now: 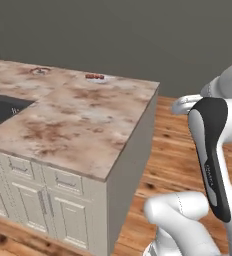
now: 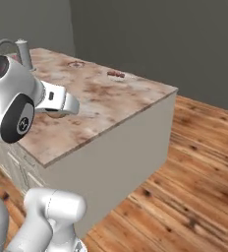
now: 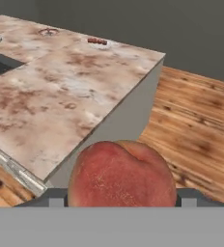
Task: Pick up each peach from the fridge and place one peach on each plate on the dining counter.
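One peach (image 3: 122,173) clasped in the gripper (image 3: 121,198) near the dining counter (image 3: 61,91); two far plates (image 3: 97,42), apparently patterned.

Orange-red peach (image 3: 122,174) held low in the hand view, before the brown-veined marble dining counter (image 3: 61,91) bearing two distant plates (image 3: 97,42).
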Motion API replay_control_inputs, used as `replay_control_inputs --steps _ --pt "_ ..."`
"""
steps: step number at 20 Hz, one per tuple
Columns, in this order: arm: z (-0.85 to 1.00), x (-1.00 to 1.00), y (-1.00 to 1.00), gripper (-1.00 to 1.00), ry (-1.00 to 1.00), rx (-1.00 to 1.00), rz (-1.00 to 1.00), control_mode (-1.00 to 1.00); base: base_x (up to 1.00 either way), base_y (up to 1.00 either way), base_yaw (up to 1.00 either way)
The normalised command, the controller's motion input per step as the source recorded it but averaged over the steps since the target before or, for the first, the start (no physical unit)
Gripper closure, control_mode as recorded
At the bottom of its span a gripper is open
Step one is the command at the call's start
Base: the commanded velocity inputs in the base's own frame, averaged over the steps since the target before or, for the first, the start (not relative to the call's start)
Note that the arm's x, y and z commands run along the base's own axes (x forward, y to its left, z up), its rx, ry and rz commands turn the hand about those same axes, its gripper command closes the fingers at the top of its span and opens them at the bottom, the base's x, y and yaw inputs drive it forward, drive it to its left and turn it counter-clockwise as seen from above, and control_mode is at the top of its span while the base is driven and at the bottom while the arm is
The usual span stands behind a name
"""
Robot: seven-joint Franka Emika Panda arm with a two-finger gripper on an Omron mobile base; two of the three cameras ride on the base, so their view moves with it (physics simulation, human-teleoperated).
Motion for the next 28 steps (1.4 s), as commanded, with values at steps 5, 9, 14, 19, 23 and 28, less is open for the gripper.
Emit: replay_control_inputs --steps 5,9,14,19,23,28 --pt "0.0 0.0 0.0 1.0 0.0 0.0 0.0 1.0 0.33 -0.99 0.55" --pt "0.0 0.0 0.0 1.0 0.0 0.0 0.0 1.0 0.3 -0.99 0.56" --pt "0.0 0.0 0.0 1.0 0.0 0.0 0.0 1.0 0.27 -0.99 0.56" --pt "0.0 0.0 0.0 1.0 0.0 0.0 0.0 1.0 0.23 -0.95 0.59" --pt "0.0 0.0 0.0 1.0 0.0 0.0 0.0 1.0 0.0 -1.0 0.55" --pt "0.0 0.0 0.0 1.0 0.0 0.0 0.0 1.0 -0.08 -1.0 0.5"
